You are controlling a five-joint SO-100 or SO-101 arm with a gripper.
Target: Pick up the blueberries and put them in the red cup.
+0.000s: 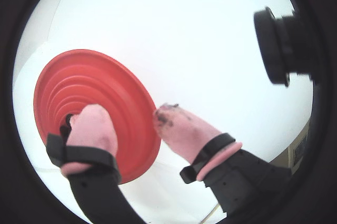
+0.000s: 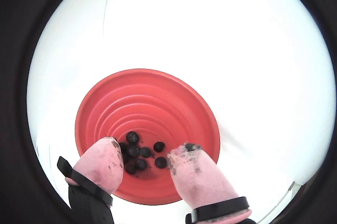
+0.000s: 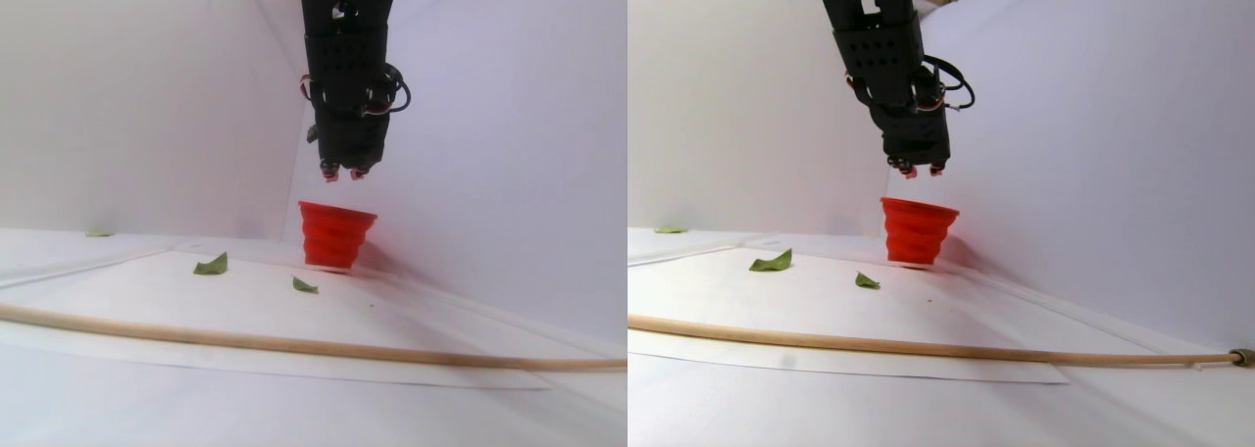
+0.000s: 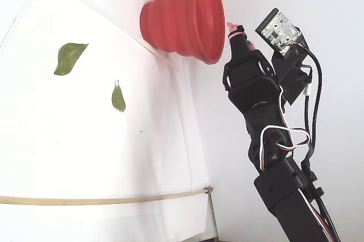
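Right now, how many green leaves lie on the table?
3 leaves, stereo pair view: one left of the cup, one in front of it, one far left by the wall.

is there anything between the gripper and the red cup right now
No. In the stereo pair view the gripper hangs above the red cup with only bare air between them.

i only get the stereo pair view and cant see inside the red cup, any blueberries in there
Observer: Yes. In a wrist view, several blueberries lie clustered at the bottom of the red cup.
Operator: is the tool holding one
Observer: No. The tool is open, with nothing between its fingers.
Operator: is it lined up over the cup
Observer: In that wrist view both fingertips show against the cup's inside, on either side of the berries.
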